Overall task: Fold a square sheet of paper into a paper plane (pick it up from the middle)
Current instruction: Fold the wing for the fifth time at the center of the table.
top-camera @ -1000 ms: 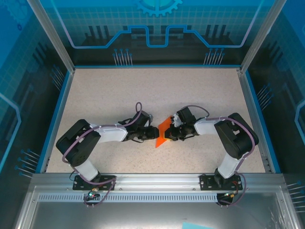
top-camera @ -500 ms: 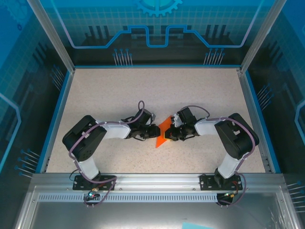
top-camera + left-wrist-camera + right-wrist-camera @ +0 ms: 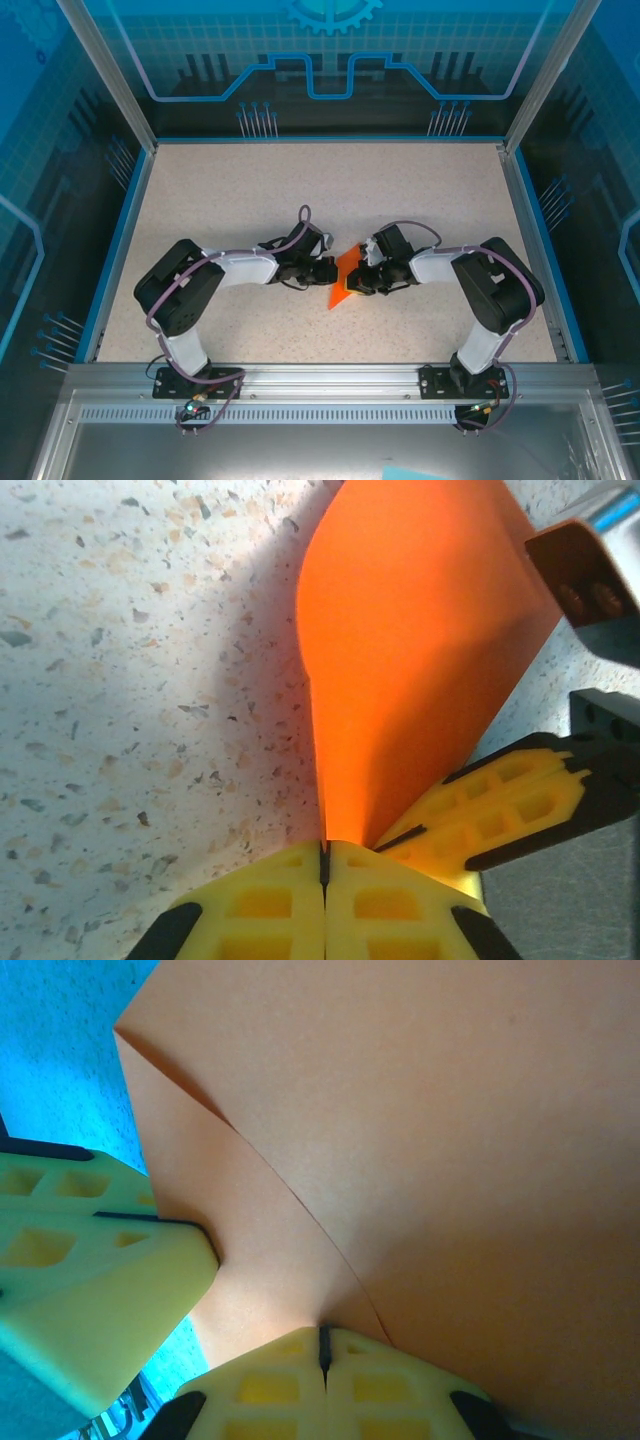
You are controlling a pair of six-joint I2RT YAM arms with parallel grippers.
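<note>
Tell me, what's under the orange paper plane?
The speckled table lies under the paper plane, shadowed beside its edge. The patch straight beneath the paper is covered, so I can't see it.

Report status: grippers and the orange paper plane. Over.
Left gripper shut on the paper plane. Right gripper shut on it too, from the opposite side. Plane pinched between both, middle of the table. Nothing else near it.

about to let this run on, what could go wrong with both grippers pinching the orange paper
Both the left gripper and right gripper are shut on the bright orange paper plane close together: pulling apart could tear it. The paper curves at the pinch, so a stray crease could form.
</note>
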